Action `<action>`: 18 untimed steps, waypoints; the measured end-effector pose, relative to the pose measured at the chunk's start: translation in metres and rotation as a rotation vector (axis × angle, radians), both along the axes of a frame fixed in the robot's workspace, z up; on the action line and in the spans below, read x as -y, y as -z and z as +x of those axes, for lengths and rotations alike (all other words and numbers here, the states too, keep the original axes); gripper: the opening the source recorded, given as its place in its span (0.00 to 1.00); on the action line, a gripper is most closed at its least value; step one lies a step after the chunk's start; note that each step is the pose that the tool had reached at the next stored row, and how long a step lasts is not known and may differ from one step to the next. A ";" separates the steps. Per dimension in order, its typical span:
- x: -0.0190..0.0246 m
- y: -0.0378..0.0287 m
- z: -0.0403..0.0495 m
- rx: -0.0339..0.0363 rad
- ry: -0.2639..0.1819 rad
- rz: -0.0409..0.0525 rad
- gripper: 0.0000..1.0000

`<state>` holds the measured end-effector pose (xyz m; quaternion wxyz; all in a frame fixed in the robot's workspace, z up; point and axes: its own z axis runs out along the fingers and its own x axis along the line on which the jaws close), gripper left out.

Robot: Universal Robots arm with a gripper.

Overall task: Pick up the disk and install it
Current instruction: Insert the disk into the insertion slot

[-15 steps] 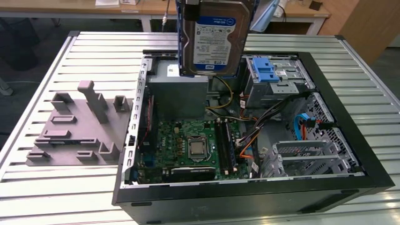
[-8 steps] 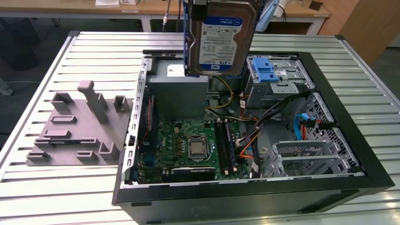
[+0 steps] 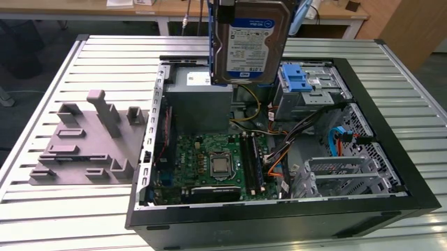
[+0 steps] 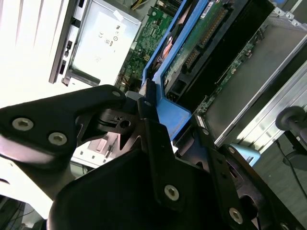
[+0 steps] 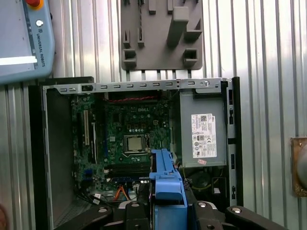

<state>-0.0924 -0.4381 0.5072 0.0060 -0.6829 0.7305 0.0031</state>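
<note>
The gripper [image 4: 169,115] is closed on the disk [image 3: 250,42]. In the second wrist view its black fingers [image 4: 146,108] press from both sides on the blue frame at one end of the disk. In the exterior view the disk hangs upright in the air, with its labelled face toward the camera. It is above the far part of the open case [image 3: 391,157] and touches nothing below. Its lower edge is in front of the grey box [image 3: 199,86] and beside the blue latch [image 3: 293,78], which is toward the exterior view's right.

The case lies on its side on the slatted table [image 3: 56,209], so the motherboard [image 3: 209,162] and the cables are open to see. A grey fixture [image 3: 91,141] with upright blocks stands on the table just beside the case, on the exterior view's left.

In the first wrist view the blue frame hangs over the motherboard, near the grey box.
</note>
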 end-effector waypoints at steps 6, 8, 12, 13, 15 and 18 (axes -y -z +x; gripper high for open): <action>0.0000 0.0000 0.0000 0.0026 0.000 0.0000 0.36; 0.0000 0.0000 0.0000 0.0028 0.000 0.0000 0.36; 0.0018 -0.0001 0.0000 0.0029 0.000 -0.0001 0.36; 0.0031 0.0000 0.0000 0.0029 0.000 0.0000 0.36; 0.0068 0.0000 0.0000 0.0030 0.000 0.0000 0.36; 0.0155 0.0001 0.0000 0.0029 0.000 -0.0001 0.36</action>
